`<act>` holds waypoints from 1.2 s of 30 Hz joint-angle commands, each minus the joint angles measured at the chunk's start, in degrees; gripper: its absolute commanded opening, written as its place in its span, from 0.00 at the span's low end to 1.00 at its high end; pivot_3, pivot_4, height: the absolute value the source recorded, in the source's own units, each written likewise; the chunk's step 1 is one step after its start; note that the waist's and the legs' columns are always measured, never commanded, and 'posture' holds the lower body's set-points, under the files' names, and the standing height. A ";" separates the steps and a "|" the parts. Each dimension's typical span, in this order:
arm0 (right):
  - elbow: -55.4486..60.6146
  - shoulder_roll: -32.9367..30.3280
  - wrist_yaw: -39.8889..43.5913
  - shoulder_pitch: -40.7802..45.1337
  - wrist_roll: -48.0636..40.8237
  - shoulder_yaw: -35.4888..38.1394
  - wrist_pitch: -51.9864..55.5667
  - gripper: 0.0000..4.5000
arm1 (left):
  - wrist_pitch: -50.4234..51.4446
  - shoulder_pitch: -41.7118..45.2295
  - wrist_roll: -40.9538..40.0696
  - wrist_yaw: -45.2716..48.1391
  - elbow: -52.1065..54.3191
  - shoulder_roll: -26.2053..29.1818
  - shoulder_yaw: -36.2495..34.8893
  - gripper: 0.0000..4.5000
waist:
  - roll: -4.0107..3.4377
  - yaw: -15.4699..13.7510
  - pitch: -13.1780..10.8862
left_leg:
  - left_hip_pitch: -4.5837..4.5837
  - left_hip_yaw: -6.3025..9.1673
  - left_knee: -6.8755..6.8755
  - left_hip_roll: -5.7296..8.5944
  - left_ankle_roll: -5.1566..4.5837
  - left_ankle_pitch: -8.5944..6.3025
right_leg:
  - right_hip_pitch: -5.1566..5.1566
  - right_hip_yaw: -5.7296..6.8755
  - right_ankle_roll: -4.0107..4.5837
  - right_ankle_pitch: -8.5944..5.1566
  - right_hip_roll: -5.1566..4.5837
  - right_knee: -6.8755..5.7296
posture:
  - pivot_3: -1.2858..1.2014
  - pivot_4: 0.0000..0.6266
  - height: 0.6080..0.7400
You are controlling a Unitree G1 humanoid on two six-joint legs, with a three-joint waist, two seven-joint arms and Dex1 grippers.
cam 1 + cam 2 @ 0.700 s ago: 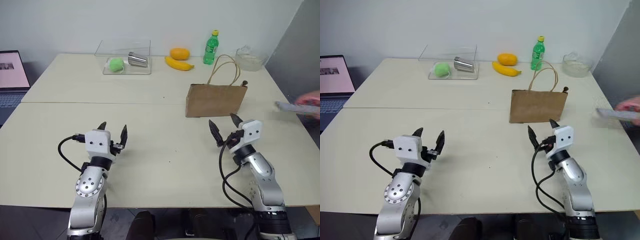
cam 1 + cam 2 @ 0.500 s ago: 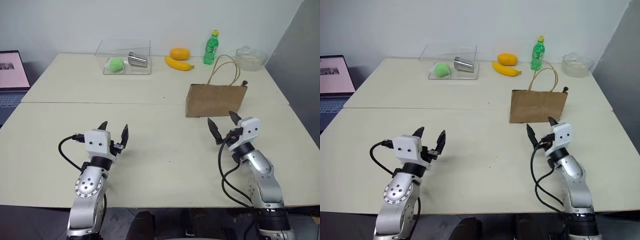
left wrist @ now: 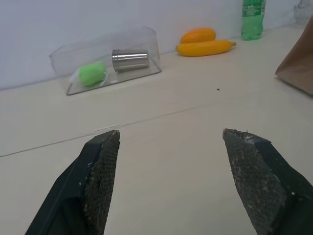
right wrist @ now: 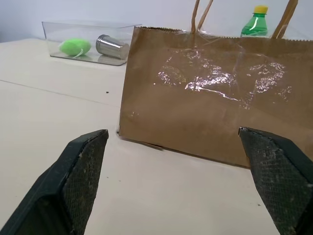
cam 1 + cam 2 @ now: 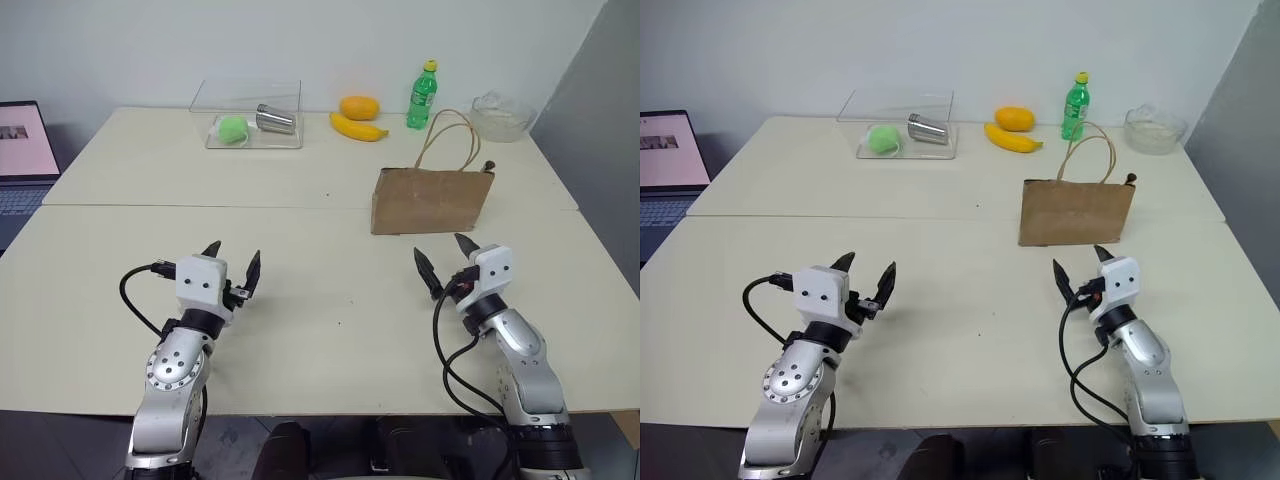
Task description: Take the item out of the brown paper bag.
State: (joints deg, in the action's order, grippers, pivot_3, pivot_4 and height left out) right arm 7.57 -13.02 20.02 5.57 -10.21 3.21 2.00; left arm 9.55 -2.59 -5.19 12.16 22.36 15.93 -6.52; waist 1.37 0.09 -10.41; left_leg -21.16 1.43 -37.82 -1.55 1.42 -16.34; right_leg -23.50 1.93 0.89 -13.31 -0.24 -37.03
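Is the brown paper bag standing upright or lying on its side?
Upright: the brown paper bag stands on its base on the table, handles rising above its top edge.

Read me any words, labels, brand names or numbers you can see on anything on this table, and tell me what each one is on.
No text can be read here.
Green soda bottle: it has a label, but its print is too small to read.
Laptop: the screen shows a page, too small and blurred to read.
Brown paper bag: plain, no print on the side facing the camera.
Metal cup: no marking visible.
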 commanded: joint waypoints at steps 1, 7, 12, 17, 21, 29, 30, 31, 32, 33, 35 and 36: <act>2.43 -0.22 -0.37 0.63 0.17 0.20 -0.80 1.00 | -1.05 -0.03 0.88 0.87 2.38 0.92 0.65 0.78 | 0.00 0.00 0.00 | 0.01 0.00 0.00 0.00 0.00 0.00 | 0.00 -0.01 0.00 0.00 0.00 0.00 | 0.52 0.24 1.00; 2.60 -1.55 -0.11 2.43 1.15 -0.28 0.37 1.00 | -3.99 1.29 -5.33 4.65 3.07 0.29 -0.94 0.78 | 0.00 0.00 0.00 | 0.01 -0.02 0.00 0.00 0.00 0.00 | 0.00 -0.02 0.00 0.00 0.00 0.00 | 0.52 0.24 1.00; 5.77 -4.29 -0.28 6.78 4.52 -1.59 2.02 1.00 | -0.07 3.91 -13.22 10.39 5.54 2.40 -0.76 0.78 | 0.00 0.01 -0.01 | 0.00 -0.02 -0.01 0.01 0.00 0.00 | 0.00 -0.01 0.00 0.00 0.02 -0.03 | 0.52 0.24 1.00; 8.02 -11.65 -2.29 15.20 17.57 -4.59 5.83 1.00 | 3.63 7.18 -16.42 13.71 7.71 4.77 0.97 0.78 | -0.01 0.02 -0.01 | 0.01 -0.04 -0.01 0.06 0.00 0.00 | 0.00 -0.02 0.00 0.01 0.10 -0.04 | 0.52 0.24 1.00; 4.53 -16.04 -3.59 22.94 28.08 -7.90 12.60 1.00 | 5.56 9.67 -18.33 15.29 8.21 5.68 1.58 0.78 | 0.00 0.01 -0.01 | -0.02 -0.05 -0.01 0.07 0.00 0.00 | 0.00 -0.02 0.00 0.00 0.11 0.01 | 0.52 0.24 1.00; -11.94 -20.57 -4.05 38.17 40.20 -14.73 13.99 1.00 | 9.74 12.43 -22.19 17.99 9.64 6.77 3.46 0.78 | 0.00 0.05 -0.02 | -0.03 -0.10 -0.01 0.06 0.00 0.01 | -0.04 -0.10 0.01 0.01 0.10 0.00 | 0.52 0.24 1.00; -14.66 -20.61 -4.30 40.21 41.06 -15.51 13.47 1.00 | 9.94 12.79 -22.20 17.91 9.55 6.88 3.50 0.78 | 0.00 0.05 -0.02 | -0.03 -0.10 -0.01 0.07 0.01 0.01 | -0.04 -0.11 0.01 0.01 0.10 0.00 | 0.52 0.24 1.00; -17.18 -20.69 -4.42 42.04 41.97 -16.39 12.86 1.00 | 10.11 13.11 -22.20 17.83 9.46 6.90 3.56 0.78 | 0.00 0.06 -0.02 | -0.03 -0.11 -0.01 0.07 0.00 0.01 | -0.06 -0.13 0.01 0.01 0.10 -0.01 | 0.52 0.24 1.00; -20.26 -20.58 -4.42 44.15 42.64 -17.28 12.20 1.00 | 10.20 13.52 -22.09 17.79 9.27 6.86 3.75 0.78 | 0.00 0.06 -0.02 | -0.03 -0.11 -0.01 0.07 0.00 0.01 | -0.05 -0.13 0.02 0.01 0.10 -0.01 | 0.52 0.24 1.00; -23.10 -20.47 -4.59 46.06 43.29 -18.01 11.49 1.00 | 10.30 13.85 -22.06 17.75 9.16 6.77 3.95 0.78 | 0.00 0.08 -0.02 | -0.03 -0.11 -0.01 0.07 0.00 0.01 | -0.05 -0.13 0.02 0.01 0.10 0.00 | 0.52 0.24 1.00; -28.26 -20.29 -5.00 49.91 44.75 -19.57 10.07 1.00 | 10.42 14.31 -22.02 17.68 9.06 6.52 4.37 0.78 | 0.00 0.09 -0.02 | -0.03 -0.13 -0.01 0.06 0.00 0.01 | -0.06 -0.15 0.02 0.01 0.10 0.00 | 0.52 0.24 1.00; -30.37 -20.07 -5.02 51.63 45.22 -20.13 9.56 1.00 | 10.47 14.43 -21.99 17.62 9.07 6.41 4.55 0.78 | 0.00 0.09 -0.02 | -0.03 -0.14 -0.01 0.06 0.00 0.01 | -0.06 -0.16 0.02 0.01 0.10 0.01 | 0.52 0.24 1.00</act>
State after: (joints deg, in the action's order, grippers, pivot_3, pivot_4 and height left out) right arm -21.71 -32.84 16.01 54.77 33.62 -16.94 13.02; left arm 20.03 10.95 -26.67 29.77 29.33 22.36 -2.47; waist 1.37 0.18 -10.43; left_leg -21.20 1.26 -37.83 -1.49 1.42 -16.34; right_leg -23.59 1.73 0.92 -13.30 -0.15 -37.02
